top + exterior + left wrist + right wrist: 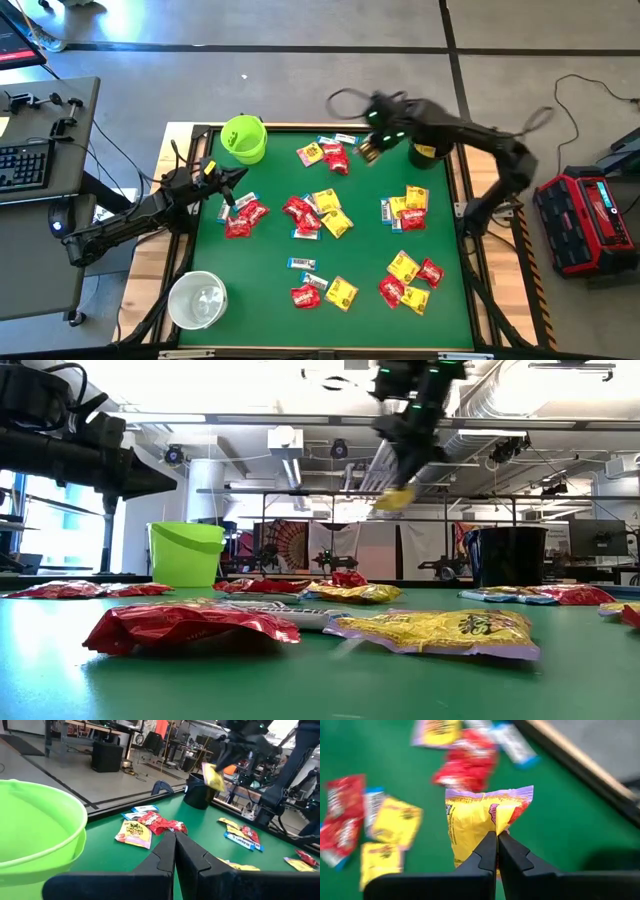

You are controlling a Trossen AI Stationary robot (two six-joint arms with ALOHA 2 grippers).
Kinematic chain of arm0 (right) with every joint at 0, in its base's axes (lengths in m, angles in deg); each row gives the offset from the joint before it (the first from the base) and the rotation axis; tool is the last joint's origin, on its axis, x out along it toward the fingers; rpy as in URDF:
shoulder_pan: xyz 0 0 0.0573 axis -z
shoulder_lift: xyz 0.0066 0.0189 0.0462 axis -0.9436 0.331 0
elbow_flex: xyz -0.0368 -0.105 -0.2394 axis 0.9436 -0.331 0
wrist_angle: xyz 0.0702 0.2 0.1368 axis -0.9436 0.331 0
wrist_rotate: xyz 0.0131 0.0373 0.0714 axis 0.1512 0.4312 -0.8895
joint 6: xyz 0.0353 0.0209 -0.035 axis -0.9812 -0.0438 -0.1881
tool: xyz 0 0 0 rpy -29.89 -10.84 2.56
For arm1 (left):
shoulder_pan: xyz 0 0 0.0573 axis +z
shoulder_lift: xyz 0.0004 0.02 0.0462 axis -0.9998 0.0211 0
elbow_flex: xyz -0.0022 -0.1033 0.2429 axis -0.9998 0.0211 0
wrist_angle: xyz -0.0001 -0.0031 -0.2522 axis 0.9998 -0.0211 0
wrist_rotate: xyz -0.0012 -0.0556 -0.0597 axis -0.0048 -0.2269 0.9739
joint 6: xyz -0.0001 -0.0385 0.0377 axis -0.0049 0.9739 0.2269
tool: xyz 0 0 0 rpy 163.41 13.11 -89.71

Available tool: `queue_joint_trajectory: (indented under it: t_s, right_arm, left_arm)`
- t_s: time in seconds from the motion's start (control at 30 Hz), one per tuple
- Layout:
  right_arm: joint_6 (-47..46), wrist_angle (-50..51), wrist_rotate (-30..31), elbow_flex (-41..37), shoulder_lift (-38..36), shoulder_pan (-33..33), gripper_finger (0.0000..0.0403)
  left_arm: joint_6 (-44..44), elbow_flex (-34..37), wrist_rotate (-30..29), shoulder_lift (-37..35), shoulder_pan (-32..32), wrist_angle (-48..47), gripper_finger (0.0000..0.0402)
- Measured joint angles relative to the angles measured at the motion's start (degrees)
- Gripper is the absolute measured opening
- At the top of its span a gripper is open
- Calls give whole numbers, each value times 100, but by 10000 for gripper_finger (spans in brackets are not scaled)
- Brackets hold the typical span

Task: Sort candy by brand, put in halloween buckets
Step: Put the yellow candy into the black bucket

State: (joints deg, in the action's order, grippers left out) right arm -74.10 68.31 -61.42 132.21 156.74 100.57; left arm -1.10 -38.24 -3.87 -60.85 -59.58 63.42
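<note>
Far left of table (200, 135), high view: left hand (236, 180) pressed together, pinching nothing, parked just beside lime green bucket (243, 139), above a cluster of red packets (243, 217). Same hand in left wrist view (175, 842): fingers touching along their length, nothing between.

White translucent bucket (197, 299) at near left corner, apparently empty; contents hard to read.

Centre of green mat: mixed candy scattered in loose groups, red packets, yellow packets (327, 210), slim white-and-blue bars (302, 264), several overlapping. Sorting judged early; most pieces still on table.

Right of centre: right hand (368, 150) raised off the mat near the far edge, pinching one yellow packet (482, 822). Right wrist view: fingertips (490, 847) closed on lower middle of packet, the wrapper standing up above them, crimped top edge uppermost. Low view: packet (397, 498) hangs well above table, between green bucket (185, 552) and black bucket (503, 555).

Black bucket (427, 151) just beside right hand, toward far right corner. Probable destination for yellow packet, judged only from proximity.

Handling notes (judgement): packets light, soft, crinkly film; wrapper creases under pinch, so low crush risk but slippery surface. Best hold on flat body or crimped end seal, not a corner, to avoid rotation. Overlapping pieces risk double picks; bars slim and low, needing a near-flat approach.
</note>
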Motion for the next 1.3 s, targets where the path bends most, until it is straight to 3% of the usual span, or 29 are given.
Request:
queue_joint_trajectory:
  t_s: [0.17,0.33,0.77,1.1,1.3]
  right_arm:
    - [-374,-157,355,-976,-1156,925,0]
    - [-440,-479,447,-1800,-1835,1695,0]
    - [-500,-1166,958,-3004,-1924,2533,0]
    - [-648,-1415,1057,-3089,-1922,2580,1]
    - [-521,-1251,1044,-3087,-1922,2560,48]
  left_arm:
    - [0,0,-44,0,0,1,0]
    - [44,0,-46,0,0,-24,0]
    - [203,0,-83,0,0,-19,0]
    - [256,0,-142,0,0,1,0]
    - [257,1,-147,0,0,-1,0]
